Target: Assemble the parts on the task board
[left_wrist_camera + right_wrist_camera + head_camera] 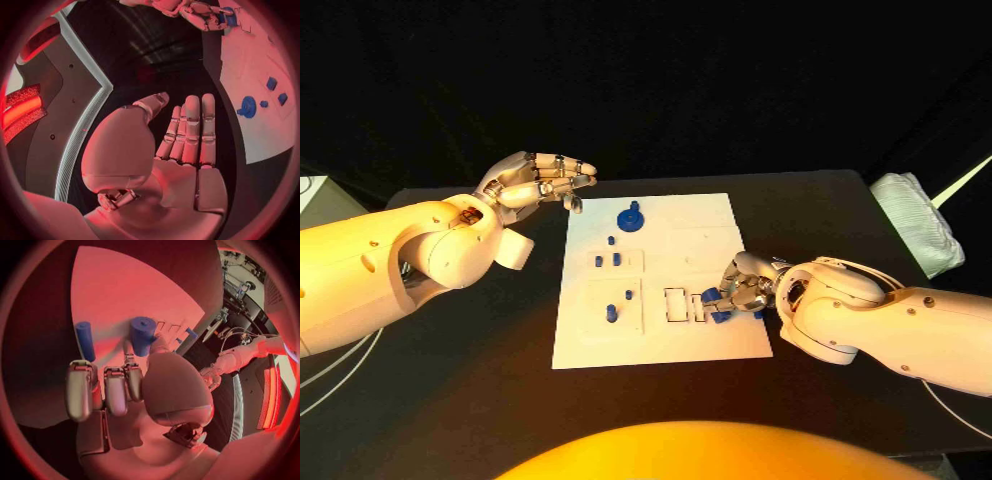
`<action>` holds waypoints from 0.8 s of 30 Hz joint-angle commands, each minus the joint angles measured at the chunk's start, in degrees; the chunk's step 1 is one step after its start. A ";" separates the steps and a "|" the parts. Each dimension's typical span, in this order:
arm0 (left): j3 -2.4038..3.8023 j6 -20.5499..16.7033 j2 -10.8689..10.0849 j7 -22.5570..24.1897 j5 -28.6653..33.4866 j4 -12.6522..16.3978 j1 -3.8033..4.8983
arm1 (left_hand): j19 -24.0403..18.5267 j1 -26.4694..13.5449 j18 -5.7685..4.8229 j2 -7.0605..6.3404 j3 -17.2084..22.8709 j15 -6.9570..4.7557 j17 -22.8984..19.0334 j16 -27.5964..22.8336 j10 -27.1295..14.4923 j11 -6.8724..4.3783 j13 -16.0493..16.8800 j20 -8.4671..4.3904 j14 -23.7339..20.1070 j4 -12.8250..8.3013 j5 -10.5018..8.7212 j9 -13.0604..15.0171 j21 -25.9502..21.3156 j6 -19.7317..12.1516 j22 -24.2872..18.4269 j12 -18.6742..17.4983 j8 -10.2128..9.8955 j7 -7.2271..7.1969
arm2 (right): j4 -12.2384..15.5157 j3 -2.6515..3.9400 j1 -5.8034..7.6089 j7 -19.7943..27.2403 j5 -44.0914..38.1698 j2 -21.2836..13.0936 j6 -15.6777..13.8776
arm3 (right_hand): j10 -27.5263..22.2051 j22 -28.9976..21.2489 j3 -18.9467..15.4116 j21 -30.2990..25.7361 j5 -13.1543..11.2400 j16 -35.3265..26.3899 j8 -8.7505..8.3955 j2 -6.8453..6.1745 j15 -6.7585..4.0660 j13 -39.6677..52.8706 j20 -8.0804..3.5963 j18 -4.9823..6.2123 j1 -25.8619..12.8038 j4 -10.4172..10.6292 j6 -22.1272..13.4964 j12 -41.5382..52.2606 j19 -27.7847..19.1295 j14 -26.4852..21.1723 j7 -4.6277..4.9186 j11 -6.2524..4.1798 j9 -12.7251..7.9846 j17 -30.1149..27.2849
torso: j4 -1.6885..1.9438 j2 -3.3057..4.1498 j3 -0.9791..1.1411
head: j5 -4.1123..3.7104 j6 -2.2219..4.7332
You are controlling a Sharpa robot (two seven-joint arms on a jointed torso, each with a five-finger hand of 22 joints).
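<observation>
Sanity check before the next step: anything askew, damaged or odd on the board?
Nothing stands out. The task board lies flat on the table; the blue parts sit on it. The right hand works at its edge; the left hand hovers empty.

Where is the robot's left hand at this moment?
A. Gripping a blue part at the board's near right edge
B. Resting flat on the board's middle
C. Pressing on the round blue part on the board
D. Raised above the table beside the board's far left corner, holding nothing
D: the left hand hangs open off the task board, its palm bare in its wrist view.
</observation>
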 commanded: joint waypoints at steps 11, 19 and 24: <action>0.04 1.40 0.12 -0.41 0.08 0.14 0.02 | 0.27 -0.37 0.76 -0.11 -0.01 0.10 -0.08 -0.14 -0.57 -0.13 -0.07 -0.06 -0.43 0.28 -0.01 0.08 -0.35 -0.37 -0.11 0.40 0.42 0.02 | 1.61 -0.49 1.11 4.22 12.68 -1.52 -7.64 | 1.03 9.80 1.20 1.79 9.96 0.74 -0.03 -0.76 -0.92 5.80 -0.61 -1.07 2.30 -0.19 1.32 0.06 3.70 4.45 -0.83 -0.78 -0.96 7.13 | 0.10 0.03 -0.11 | 0.93 -0.22; 0.04 1.45 0.01 -0.57 -0.05 0.32 0.03 | 0.25 -0.14 0.77 -0.16 -0.02 0.10 -0.09 -0.14 -0.70 -0.12 -0.07 -0.06 -0.52 0.17 -0.04 0.10 -0.44 -0.42 -0.16 0.45 0.44 0.03 | 3.37 -0.43 3.31 7.00 14.95 -2.02 -7.10 | 1.33 10.35 3.34 2.50 10.04 0.93 -0.04 -0.89 -1.20 6.21 -0.85 -1.23 3.51 -0.11 2.23 0.30 3.89 4.55 -1.22 -1.13 -1.31 7.65 | 0.14 0.05 -0.27 | 1.09 -0.55; 0.04 1.57 0.01 -0.61 -0.22 0.39 0.03 | 0.25 -0.06 0.77 -0.20 -0.05 0.12 -0.09 -0.14 -0.90 -0.09 -0.10 -0.05 -0.58 0.15 -0.06 0.11 -0.50 -0.43 -0.20 0.42 0.47 0.05 | 3.34 -0.45 3.59 6.99 15.26 -0.82 -5.12 | 1.06 10.38 4.03 2.49 9.32 0.94 -0.01 -1.03 -1.27 5.74 -0.93 -1.23 2.89 -0.02 2.64 -0.34 3.88 4.55 -1.29 -1.20 -1.46 7.72 | -0.02 0.11 -0.17 | 1.31 -0.46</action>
